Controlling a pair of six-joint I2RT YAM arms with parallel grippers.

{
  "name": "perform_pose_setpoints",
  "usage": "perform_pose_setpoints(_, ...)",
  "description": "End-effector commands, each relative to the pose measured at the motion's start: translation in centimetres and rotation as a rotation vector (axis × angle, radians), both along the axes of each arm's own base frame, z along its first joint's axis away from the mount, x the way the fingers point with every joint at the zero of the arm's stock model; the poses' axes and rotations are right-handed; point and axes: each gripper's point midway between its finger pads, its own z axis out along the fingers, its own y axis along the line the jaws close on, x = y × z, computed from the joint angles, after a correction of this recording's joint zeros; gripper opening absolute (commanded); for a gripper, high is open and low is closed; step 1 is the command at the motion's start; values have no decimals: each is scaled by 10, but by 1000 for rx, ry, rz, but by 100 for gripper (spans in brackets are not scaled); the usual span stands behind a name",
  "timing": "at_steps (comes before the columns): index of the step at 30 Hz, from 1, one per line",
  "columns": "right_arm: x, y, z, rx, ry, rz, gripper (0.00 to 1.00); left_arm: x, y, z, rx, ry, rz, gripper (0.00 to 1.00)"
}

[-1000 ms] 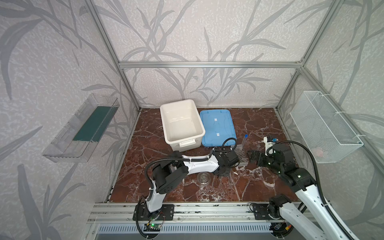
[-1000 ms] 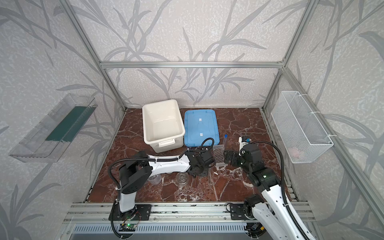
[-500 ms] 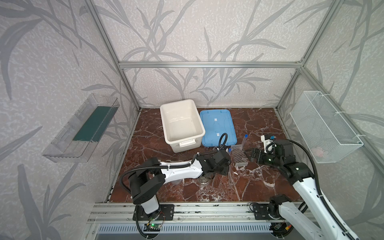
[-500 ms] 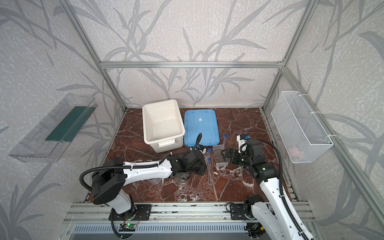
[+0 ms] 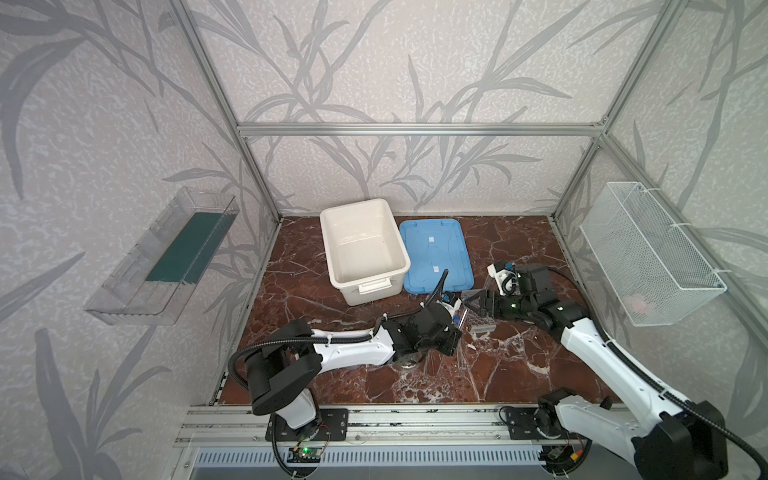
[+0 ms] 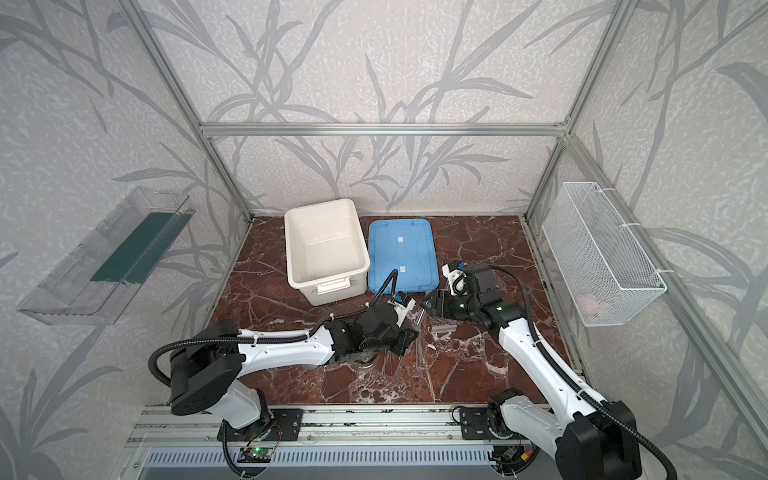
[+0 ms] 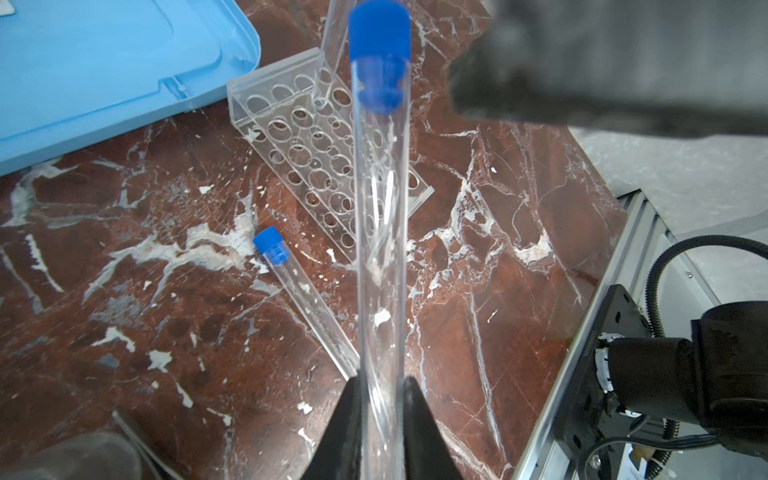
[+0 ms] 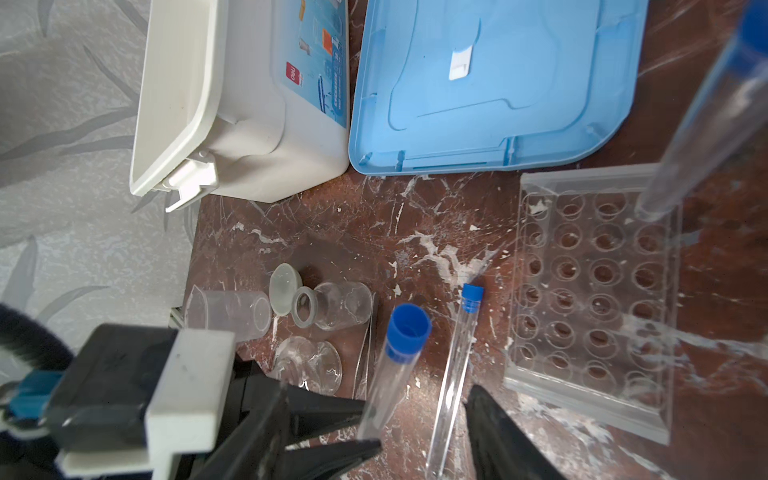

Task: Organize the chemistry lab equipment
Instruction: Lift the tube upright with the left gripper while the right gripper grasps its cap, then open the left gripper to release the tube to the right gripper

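Since the earlier frame: left arm's elbow swung out toward lower left, right gripper (image 5: 473, 300) slid left toward centre with its jaws narrower

Left to right in both top views: clear wall shelf (image 5: 166, 257) mid left, white tub (image 5: 365, 286) and blue lid (image 5: 434, 253) side by side at upper centre, wire basket (image 5: 648, 253) on the right wall, all well apart from the work

Left arm lies over the beaker (image 8: 224, 309), domed dish (image 8: 284, 289), jar (image 8: 336, 305), round vessel (image 8: 307, 365) and rods (image 8: 365, 353), hiding most of them from above. Beaker and jar lie on their sides, dish just beside the jar's mouth

Left gripper (image 7: 381, 384) at centre, clenched on held tube (image 7: 380, 208) near its closed end, blue cap sticking out past the fingers toward the rack (image 7: 299, 137). Loose tube (image 7: 303, 303) lies flat on the marble (image 5: 519, 374) between that gripper and the rack. Third tube (image 8: 702, 112) stands in a hole in the rack's end row

Right gripper just right of centre, fingers (image 8: 494, 432) spread and gripping nothing. In the right wrist view the held tube's cap end and the loose tube both show in the gap, touching neither finger
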Motion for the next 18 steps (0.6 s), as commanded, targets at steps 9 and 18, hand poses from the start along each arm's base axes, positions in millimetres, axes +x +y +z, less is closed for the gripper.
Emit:
perform_pose_setpoints(9, 12, 8, 2, 28, -31, -10, 38, -2, -11, 25, -80, -39, -29, 20)
perform_pose_setpoints(18, 11, 7, -6, 30, -18, -18, 26, -2, -14, 28, -81, -39, -30, 20)
